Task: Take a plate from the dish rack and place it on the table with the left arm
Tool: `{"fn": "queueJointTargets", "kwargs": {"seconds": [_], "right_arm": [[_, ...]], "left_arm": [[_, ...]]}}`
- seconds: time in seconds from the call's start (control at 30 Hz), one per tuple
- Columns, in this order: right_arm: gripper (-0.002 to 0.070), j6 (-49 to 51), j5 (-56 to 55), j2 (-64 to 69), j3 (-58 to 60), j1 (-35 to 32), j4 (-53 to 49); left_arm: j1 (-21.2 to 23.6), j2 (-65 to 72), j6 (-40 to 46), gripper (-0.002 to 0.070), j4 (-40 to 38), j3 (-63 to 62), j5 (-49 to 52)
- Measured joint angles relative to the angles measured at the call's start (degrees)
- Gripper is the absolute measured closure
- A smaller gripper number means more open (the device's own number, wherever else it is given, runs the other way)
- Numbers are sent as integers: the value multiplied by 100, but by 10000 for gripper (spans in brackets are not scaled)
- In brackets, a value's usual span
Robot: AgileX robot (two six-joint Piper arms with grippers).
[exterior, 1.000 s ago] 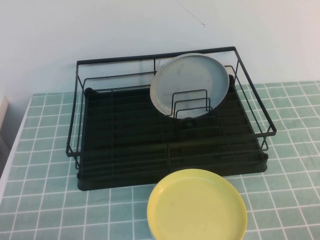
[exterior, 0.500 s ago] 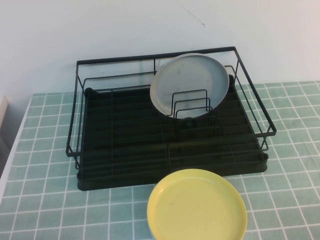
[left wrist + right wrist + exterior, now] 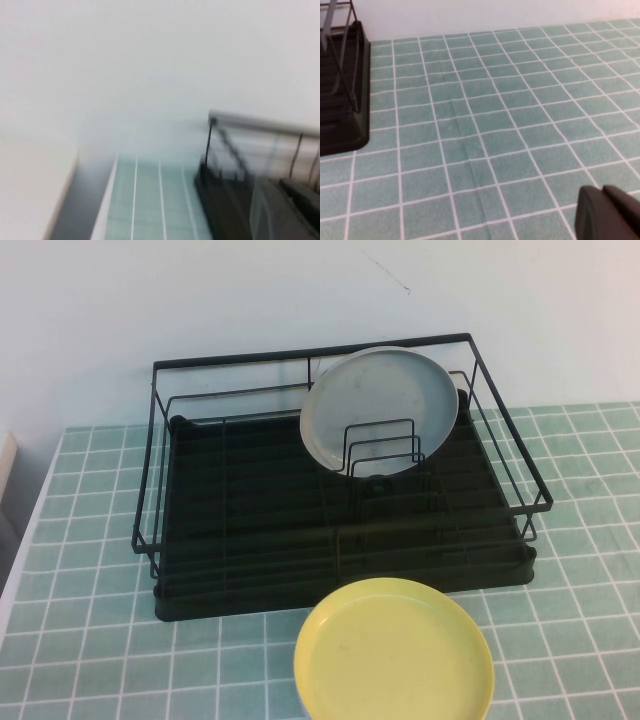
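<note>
Leaning on the wire dividers, the grey plate (image 3: 380,412) stands in the dish rack (image 3: 250,530) (a yellow plate is on the table (image 3: 90,660)), the left gripper (image 3: 295,200) is pressed together beside the rack, and the right gripper (image 3: 607,215), I cannot tell, hangs over bare tiles.

I'm looking at a mock kitchen counter: green tiled table (image 3: 90,640), black dish rack (image 3: 250,530) holding a plate (image 3: 375,405), bare white wall (image 3: 200,300) behind
</note>
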Motion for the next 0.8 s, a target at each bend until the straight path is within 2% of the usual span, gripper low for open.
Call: {"fn": "queueJointTargets", "kwargs": {"seconds": [0.27, 0.37, 0.63, 0.8], "right_arm": [[678, 0, 0, 0, 0, 0, 0], [678, 0, 0, 0, 0, 0, 0], [678, 0, 0, 0, 0, 0, 0], [678, 0, 0, 0, 0, 0, 0]], "left_arm": [[0, 0, 0, 679, -54, 0, -2423], [0, 0, 0, 678, -54, 0, -2826], [0, 0, 0, 678, -68, 0, -2991], [0, 0, -191, 678, -77, 0, -3985]]}}
